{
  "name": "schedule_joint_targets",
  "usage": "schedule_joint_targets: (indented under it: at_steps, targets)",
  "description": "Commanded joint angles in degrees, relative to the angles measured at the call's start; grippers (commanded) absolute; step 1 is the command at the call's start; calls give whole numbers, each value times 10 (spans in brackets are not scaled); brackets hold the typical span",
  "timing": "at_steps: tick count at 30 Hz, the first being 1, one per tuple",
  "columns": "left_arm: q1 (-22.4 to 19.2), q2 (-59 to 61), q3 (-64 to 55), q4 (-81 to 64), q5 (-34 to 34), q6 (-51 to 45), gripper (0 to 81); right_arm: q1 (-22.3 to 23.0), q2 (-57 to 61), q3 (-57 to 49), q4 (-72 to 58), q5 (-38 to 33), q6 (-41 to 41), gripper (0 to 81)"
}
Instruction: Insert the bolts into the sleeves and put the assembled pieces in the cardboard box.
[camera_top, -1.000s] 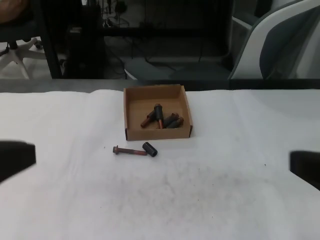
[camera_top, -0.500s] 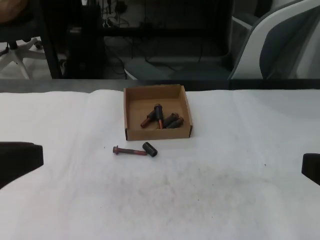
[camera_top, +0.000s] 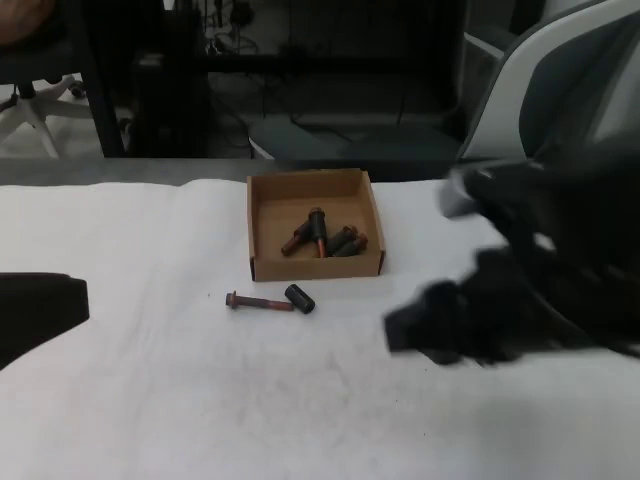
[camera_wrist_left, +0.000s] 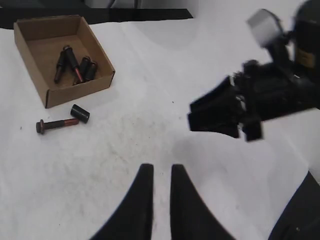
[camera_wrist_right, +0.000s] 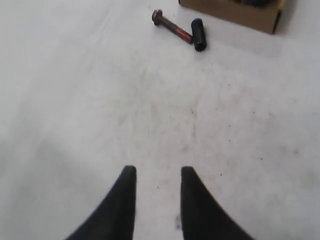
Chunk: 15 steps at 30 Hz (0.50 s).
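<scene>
The bolt (camera_top: 258, 301) is in neither gripper. The right gripper (camera_wrist_right: 157, 172) has its two fingers apart with nothing between them, above bare white cloth (camera_top: 200, 400). The left gripper (camera_wrist_left: 159, 170) shows only a narrow slit between its fingers, and it too is empty above the cloth.

In the right wrist view, the bolt lies flat on the cloth ahead of the right gripper and well apart from it. The short black sleeve (camera_top: 300, 298) lies just beside the bolt's plain end. Whether the two touch cannot be told.

In the high view the right arm reaches in over the bench from the right, with its gripper to the right of the sleeve. The left arm is a dark shape at the left edge.

Just beyond the bolt and sleeve stands the open cardboard box (camera_top: 315, 268). Several assembled pieces (camera_top: 325, 238) lie heaped inside it, toward its near wall.
</scene>
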Motion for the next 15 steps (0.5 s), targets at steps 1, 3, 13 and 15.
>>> schedule_joint_targets:
  at_steps: [1, 3, 13, 15]
  targets:
    - [2, -3, 0, -14, 10, -1, 137, -41, 113, -79, -3, -66, 8, 517]
    - [2, -3, 0, -14, 10, 0, 137, -59, 182, -148, 16, -79, 6, 609]
    - [2, -3, 0, -14, 10, 0, 137, -79, 460, -483, 178, -86, -102, 500]
    - [2, -3, 0, -14, 10, 1, 137, -79, 502, -535, 220, -84, -118, 500]
